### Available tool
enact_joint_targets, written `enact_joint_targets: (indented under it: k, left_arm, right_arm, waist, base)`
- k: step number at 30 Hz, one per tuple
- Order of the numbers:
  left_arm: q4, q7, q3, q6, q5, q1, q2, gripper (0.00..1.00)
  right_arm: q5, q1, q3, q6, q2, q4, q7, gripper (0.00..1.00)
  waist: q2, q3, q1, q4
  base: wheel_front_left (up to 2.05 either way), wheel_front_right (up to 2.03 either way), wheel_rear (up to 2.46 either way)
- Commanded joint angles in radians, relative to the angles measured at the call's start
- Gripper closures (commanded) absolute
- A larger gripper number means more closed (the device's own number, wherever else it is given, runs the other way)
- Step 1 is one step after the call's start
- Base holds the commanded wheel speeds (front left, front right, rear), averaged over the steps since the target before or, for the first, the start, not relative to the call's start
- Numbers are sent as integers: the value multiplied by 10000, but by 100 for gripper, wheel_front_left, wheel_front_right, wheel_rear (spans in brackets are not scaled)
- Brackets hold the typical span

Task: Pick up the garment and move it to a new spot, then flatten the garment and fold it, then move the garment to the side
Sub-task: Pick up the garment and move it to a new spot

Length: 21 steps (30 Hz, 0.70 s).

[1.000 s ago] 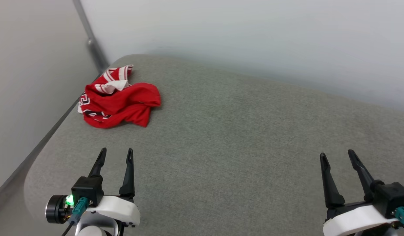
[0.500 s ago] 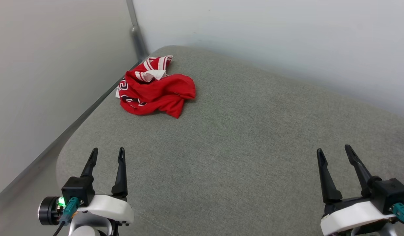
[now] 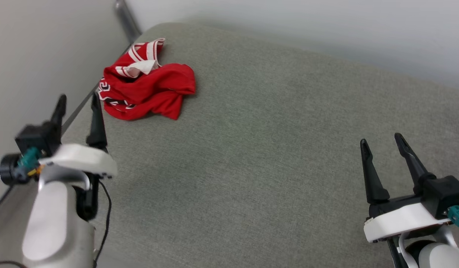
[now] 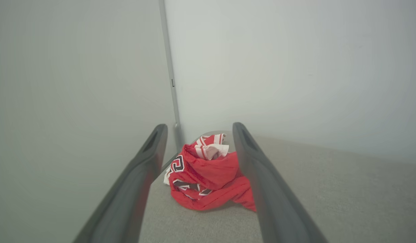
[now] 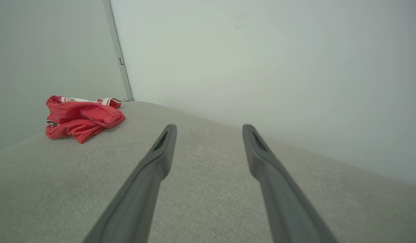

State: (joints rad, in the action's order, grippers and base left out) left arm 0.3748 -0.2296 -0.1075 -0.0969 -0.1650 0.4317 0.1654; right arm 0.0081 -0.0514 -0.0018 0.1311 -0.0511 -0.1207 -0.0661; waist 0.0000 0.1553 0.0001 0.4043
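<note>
The garment (image 3: 147,91) is a crumpled red shirt with white-and-red striped trim and black lettering, lying at the far left corner of the grey padded surface (image 3: 259,149). My left gripper (image 3: 78,99) hovers open near the surface's left edge, a short way in front of the garment and not touching it. In the left wrist view the garment (image 4: 208,179) lies ahead between the two spread fingers (image 4: 150,162). My right gripper (image 3: 380,143) stands open at the lower right, far from the garment (image 5: 81,116), with nothing between its fingers.
Pale walls close in the surface on the left and at the back, meeting at a grey metal corner strip (image 3: 127,18). The surface's rounded left edge (image 3: 78,111) drops off beside my left gripper.
My left arm has risen and moved forward toward the garment. The head camera has shifted, so the whole scene sits differently. The garment lies as before, and both grippers stay open.
</note>
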Motion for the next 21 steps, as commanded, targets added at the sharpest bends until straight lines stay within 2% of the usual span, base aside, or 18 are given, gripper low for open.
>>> enact_joint_targets:
  k: [1, 7, 12, 14, 15, 21]
  left_arm:
    - [170, 225, -71, -66, -147, 487, 192, 0]
    - [1148, 1911, -205, -278, -1096, 2430, 1288, 0]
    - [1886, 3364, -22, -327, -1814, 3389, 2098, 0]
    - [2187, 4048, 245, -334, -2272, 3744, 2519, 0]
    - [2460, 4809, 580, -339, -2763, 3967, 2900, 0]
    - [3314, 6545, 1184, -342, -4168, 4469, 3929, 0]
  right_arm:
    - [-88, -209, 11, -6, 17, -89, 42, 0]
    - [-215, -632, 17, -5, 17, -353, 78, 0]
    - [-295, -908, -16, -5, 17, -485, 29, 0]
    - [-303, -1041, 6, -6, 17, -533, 9, 0]
    - [-278, -1166, 42, -6, 17, -581, -12, 0]
    - [-267, -1489, 169, -5, 17, -689, -56, 0]
  waist:
    - [0, 524, -1, -475]
    - [0, 1395, -1, -1240]
    - [0, 2011, -1, -1724]
    - [0, 2327, -1, -1955]
    - [0, 2613, -1, -2174]
    - [0, 3414, -1, -2706]
  base:
    - [0, 0, 0]
    - [0, 0, 0]
    - [0, 0, 0]
    - [0, 0, 0]
    - [0, 0, 0]
    - [0, 0, 0]
